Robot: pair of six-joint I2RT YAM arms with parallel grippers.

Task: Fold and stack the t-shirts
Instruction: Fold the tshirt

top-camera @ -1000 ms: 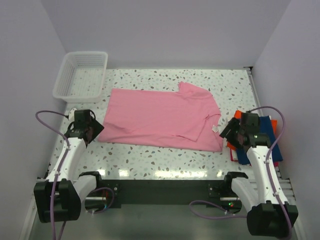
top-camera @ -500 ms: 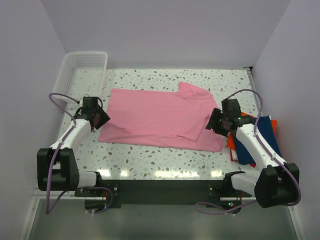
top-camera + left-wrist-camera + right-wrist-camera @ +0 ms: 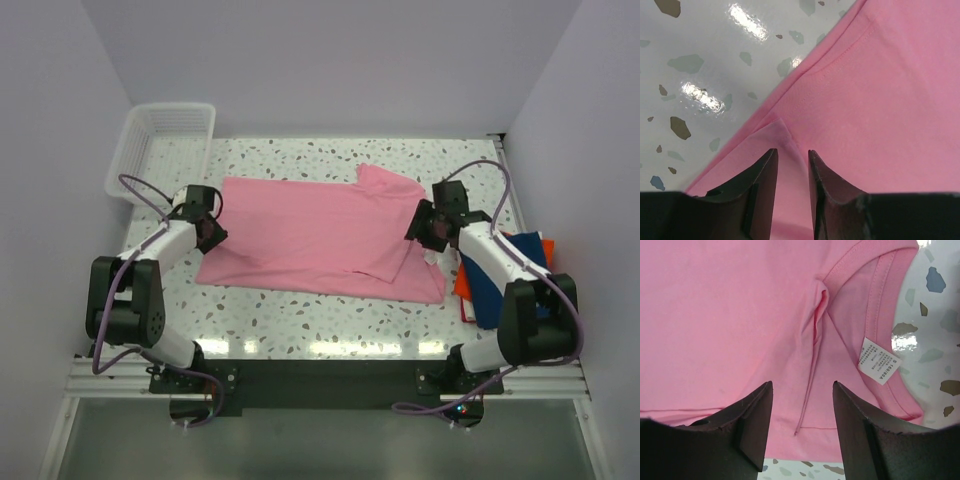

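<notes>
While the light pink t-shirt (image 3: pixel 320 235) lies spread flat at the centre of the speckled table (image 3: pixel 300 320), the left gripper (image 3: pixel 791 152) sits over its 9 o'clock edge. The fingers are only narrowly apart and straddle a small raised fold of pink cloth. At the shirt's 3 o'clock side the right gripper (image 3: pixel 802 387) hangs with fingers wide apart above a crease beside the collar (image 3: pixel 880 285) and its white label (image 3: pixel 876 360). The folded navy blue t-shirt (image 3: pixel 488 300) lies on the orange-red t-shirt (image 3: pixel 464 288) at 4 o'clock. A white mesh basket (image 3: pixel 135 150) stands at 10 o'clock.
</notes>
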